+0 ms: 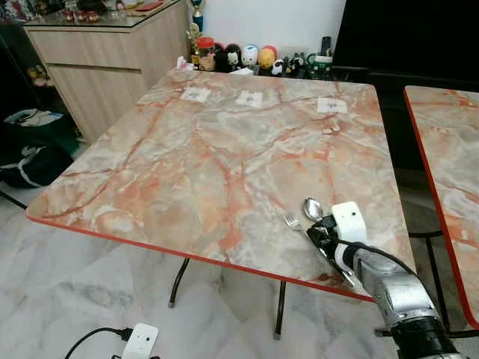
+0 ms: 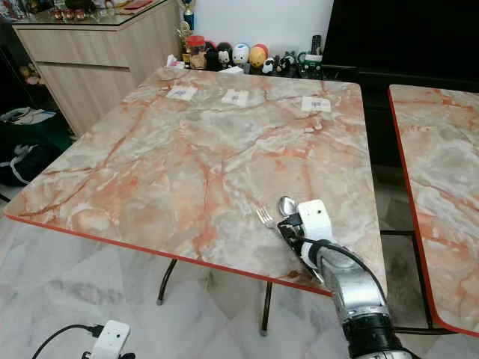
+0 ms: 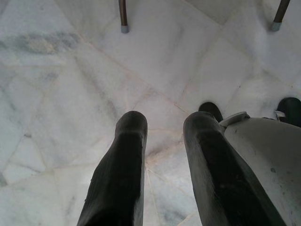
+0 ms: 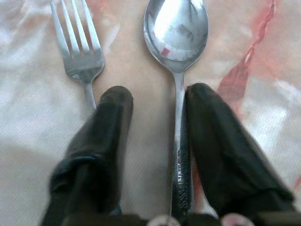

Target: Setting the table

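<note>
Head view: right gripper (image 1: 323, 233) sits low at the table's (image 1: 224, 149) near edge, fork (image 1: 293, 221) and spoon (image 1: 312, 208) side by side, like a place setting

Right wrist: fingers (image 4: 110, 136) parted, spoon handle between, fork outside, nothing pinched

Left wrist: left gripper (image 3: 162, 141) open, idle over the floor (image 3: 70, 94)

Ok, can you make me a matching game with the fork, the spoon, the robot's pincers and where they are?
Things:
1. fork
2. spoon
3. right pincer
4. left pincer

Places or states:
A. hangs over the pale floor, fingers apart
B. lies on the table, its handle running between two black fingers
C. low over the table's near edge, open above the cutlery
D. lies on the table just outside one black finger, on the robot's left of the other piece

Pairs: 1-D, 2-B, 3-C, 4-A
</note>
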